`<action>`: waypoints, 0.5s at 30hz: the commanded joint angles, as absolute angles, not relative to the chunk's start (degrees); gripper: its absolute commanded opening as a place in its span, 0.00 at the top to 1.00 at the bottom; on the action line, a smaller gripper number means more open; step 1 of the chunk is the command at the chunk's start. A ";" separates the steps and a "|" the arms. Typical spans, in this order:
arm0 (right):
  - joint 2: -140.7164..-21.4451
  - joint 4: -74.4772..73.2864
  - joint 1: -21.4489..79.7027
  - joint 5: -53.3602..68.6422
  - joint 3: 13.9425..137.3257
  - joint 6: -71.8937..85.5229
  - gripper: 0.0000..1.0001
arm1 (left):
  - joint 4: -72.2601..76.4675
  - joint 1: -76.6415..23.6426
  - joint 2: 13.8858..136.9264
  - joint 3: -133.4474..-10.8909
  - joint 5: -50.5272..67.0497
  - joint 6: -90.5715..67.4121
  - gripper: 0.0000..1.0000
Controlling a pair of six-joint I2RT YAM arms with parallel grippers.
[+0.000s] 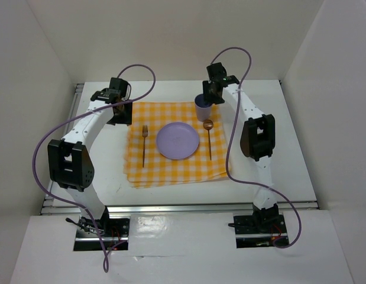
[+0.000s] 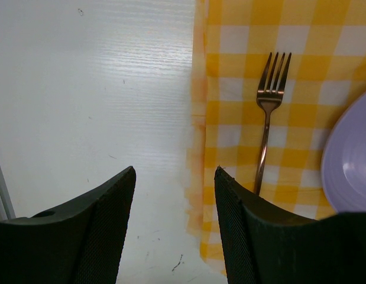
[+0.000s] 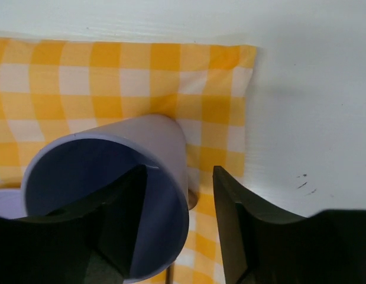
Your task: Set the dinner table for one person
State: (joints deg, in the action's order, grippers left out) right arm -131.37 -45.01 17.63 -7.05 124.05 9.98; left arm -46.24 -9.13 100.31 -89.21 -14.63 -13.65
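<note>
The right gripper point(image 3: 180, 189) stands part open astride the cup's wall: one finger is inside the cup point(image 3: 82, 171) and the other is outside at its 3 o'clock. A strip of cloth point(image 3: 117, 83) shows between that outer finger and the wall, so nothing is clamped. The cup is upright on the cloth's far right corner, at 1 o'clock from the plate point(image 1: 178, 141). The spoon point(image 1: 209, 137) lies at the plate's 3 o'clock, its bowl just beside the cup. The fork point(image 2: 266, 124) lies at the plate's 9 o'clock, apart from the rim, tines pointing to the far side.

The left gripper point(image 2: 174, 225) is open too, with nothing between its fingers. It hangs over the cloth's left edge, at the fork's 9 o'clock — one finger over bare table point(image 2: 94, 89), the other over the checks.

The table is the white top under everything — the cloth sits at its middle, with bare white showing at 12, 3, 6 and 9 o'clock.
</note>
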 commanded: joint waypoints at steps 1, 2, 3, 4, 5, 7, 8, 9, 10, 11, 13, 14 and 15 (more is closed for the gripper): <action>-130.43 -42.89 17.49 -6.33 126.04 9.67 0.42 | -45.53 -8.79 98.17 -89.03 -13.89 -13.36 0.37; -130.43 -42.89 17.49 -5.63 126.04 9.67 0.40 | -45.53 -8.79 98.17 -89.03 -13.89 -13.36 0.37; -129.91 -42.89 17.49 -5.63 126.04 9.67 0.38 | -45.53 -8.79 98.17 -89.03 -13.89 -12.84 0.37; -129.38 -42.89 17.49 -5.62 126.04 9.67 0.33 | -45.53 -8.79 98.17 -89.03 -13.36 -12.83 0.37; -129.38 -42.37 17.49 -5.10 126.64 9.67 0.30 | -45.53 -8.79 98.17 -88.51 -13.36 -12.83 0.37; -127.63 -41.67 17.49 -5.10 127.18 9.67 0.21 | -45.00 -8.79 98.17 -88.51 -13.36 -12.83 0.37; -126.92 -41.66 17.49 -5.10 127.70 9.15 0.07 | -45.00 -8.79 98.17 -88.51 -13.36 -12.83 0.37; -126.04 -40.96 17.49 -5.10 127.71 9.14 0.03 | -45.00 -8.79 97.65 -88.51 -13.36 -12.83 0.37; -123.95 -40.09 17.49 -5.10 127.71 9.14 0.00 | -45.00 -8.79 97.65 -88.51 -13.36 -12.83 0.37; -122.62 -39.47 17.49 -6.84 127.71 9.14 0.00 | -45.00 -8.79 97.65 -88.51 -13.97 -12.83 0.37; -119.37 -37.63 17.49 -8.69 126.22 9.14 0.00 | -45.00 -8.79 97.65 -88.51 -14.50 -12.83 0.37; -115.35 -35.35 16.97 -10.70 125.17 9.14 0.00 | -45.00 -8.79 97.65 -88.51 -14.50 -12.83 0.37; -113.05 -33.94 16.96 -10.72 122.02 9.84 0.00 | -45.00 -8.79 97.65 -88.51 -14.50 -12.83 0.37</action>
State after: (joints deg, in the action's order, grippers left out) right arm -125.69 -41.58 17.37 -7.18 123.26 9.54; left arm -45.91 -9.13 100.29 -88.60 -14.13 -13.45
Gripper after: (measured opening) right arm 0.999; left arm 0.632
